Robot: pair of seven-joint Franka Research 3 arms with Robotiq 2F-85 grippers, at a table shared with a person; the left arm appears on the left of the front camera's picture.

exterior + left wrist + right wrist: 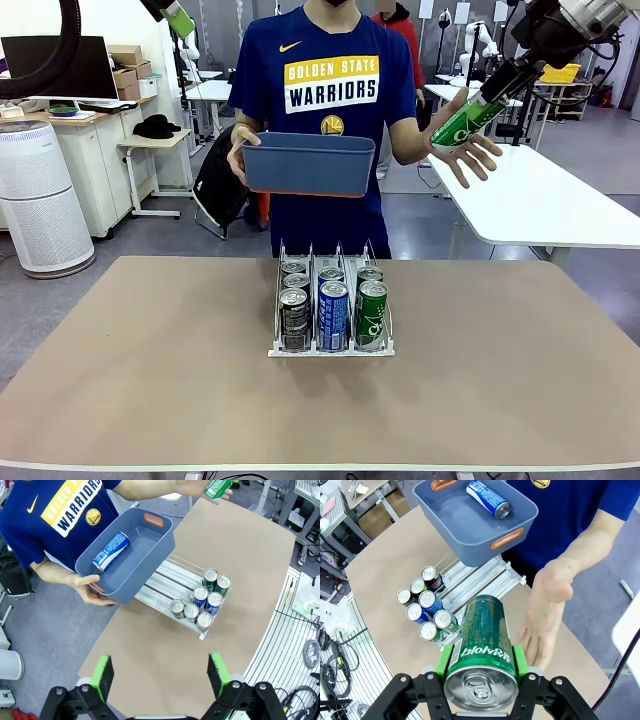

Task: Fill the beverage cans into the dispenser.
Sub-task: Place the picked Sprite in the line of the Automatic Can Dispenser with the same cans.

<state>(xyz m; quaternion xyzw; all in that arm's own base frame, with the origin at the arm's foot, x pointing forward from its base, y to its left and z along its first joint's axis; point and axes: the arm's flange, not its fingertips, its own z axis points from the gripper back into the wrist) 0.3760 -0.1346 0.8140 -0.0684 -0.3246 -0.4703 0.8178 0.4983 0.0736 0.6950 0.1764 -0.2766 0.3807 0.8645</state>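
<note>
A tan table (150, 380) spans the front view. At twelve o'clock a person (330, 60) holds a dark blue tub (308, 165) with a blue can (111, 551) lying inside. The dispenser (165, 582) sits at the table's centre, seven cans (332, 315) standing at its near end. At two o'clock the right gripper (481, 661) grasps a green can (482, 640) by the person's open hand (468, 152). The left gripper (161, 675) has its jaws released and empty.

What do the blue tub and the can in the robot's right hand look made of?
The blue tub: probably moulded plastic, matte, orange handle inserts. The green can in the right hand: likely aluminium, glossy printed wall, bare silver top, pull tab.
</note>
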